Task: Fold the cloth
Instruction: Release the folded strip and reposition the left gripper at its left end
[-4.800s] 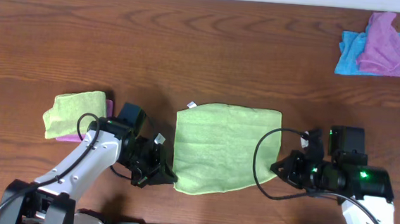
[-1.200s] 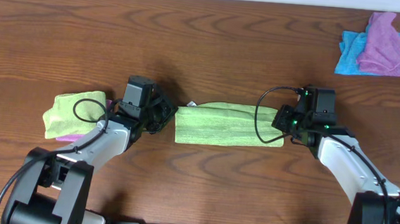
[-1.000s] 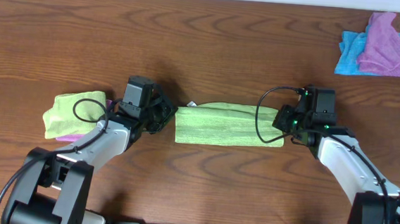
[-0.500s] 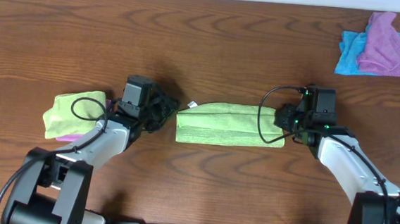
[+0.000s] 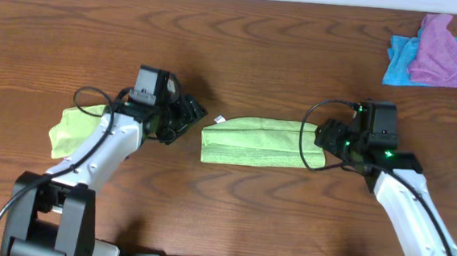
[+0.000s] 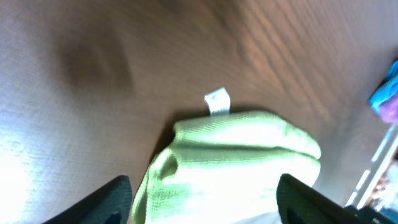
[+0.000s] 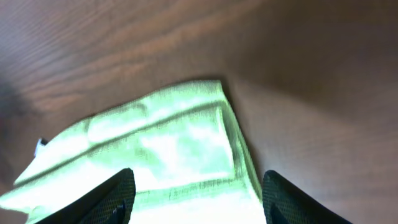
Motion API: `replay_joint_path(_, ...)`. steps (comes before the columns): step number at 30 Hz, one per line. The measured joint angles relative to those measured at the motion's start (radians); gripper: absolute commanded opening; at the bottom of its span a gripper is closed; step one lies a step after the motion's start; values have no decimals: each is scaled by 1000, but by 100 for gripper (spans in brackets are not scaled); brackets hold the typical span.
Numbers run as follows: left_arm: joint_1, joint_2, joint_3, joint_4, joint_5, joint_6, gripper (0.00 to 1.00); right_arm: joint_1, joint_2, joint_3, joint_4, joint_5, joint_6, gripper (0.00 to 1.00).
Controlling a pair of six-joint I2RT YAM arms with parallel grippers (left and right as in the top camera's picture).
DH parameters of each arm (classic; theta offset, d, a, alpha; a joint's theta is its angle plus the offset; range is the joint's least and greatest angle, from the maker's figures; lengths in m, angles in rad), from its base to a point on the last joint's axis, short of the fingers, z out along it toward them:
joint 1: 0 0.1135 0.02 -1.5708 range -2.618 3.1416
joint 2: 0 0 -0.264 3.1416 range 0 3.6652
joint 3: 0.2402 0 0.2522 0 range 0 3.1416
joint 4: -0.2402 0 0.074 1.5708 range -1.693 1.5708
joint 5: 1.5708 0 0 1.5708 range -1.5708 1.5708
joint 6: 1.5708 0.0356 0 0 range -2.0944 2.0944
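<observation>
Two layers of the cloth [image 5: 256, 142] lie as a long strip at the table [image 5: 242, 48] centre, white tag [image 5: 219, 119] at its 10 o'clock corner. Left tool [image 5: 184, 114] hangs just beside the strip's 9 o'clock end, right tool [image 5: 324, 139] at the 3 o'clock end, both w/ fingers spread, pinching nothing. Probably each stands at one short end to be ready for the next fold, i.e. end to end.
</observation>
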Motion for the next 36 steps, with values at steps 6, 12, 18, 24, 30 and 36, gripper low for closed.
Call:
replay_joint_path(6,-10,0,80,-122,-9,92,14,0,-16,2,-147,-42,85,64)
replay_joint_path(12,-83,0,80,-120,-28,111,6,0,-16,2,-172,-62,135,64)
replay_joint_path(18,-157,0,80,-97,-99,101,6,0,-16,2,-172,-71,162,63)
replay_joint_path(24,-173,41,80,-59,-158,80,6,-6,-16,2,-171,-70,196,63)
replay_joint_path(30,-175,180,80,-5,-162,68,6,-35,-16,-1,-161,-68,216,64)
replay_joint_path(36,-175,217,80,28,-159,54,6,-37,-6,-48,-138,-68,235,64)
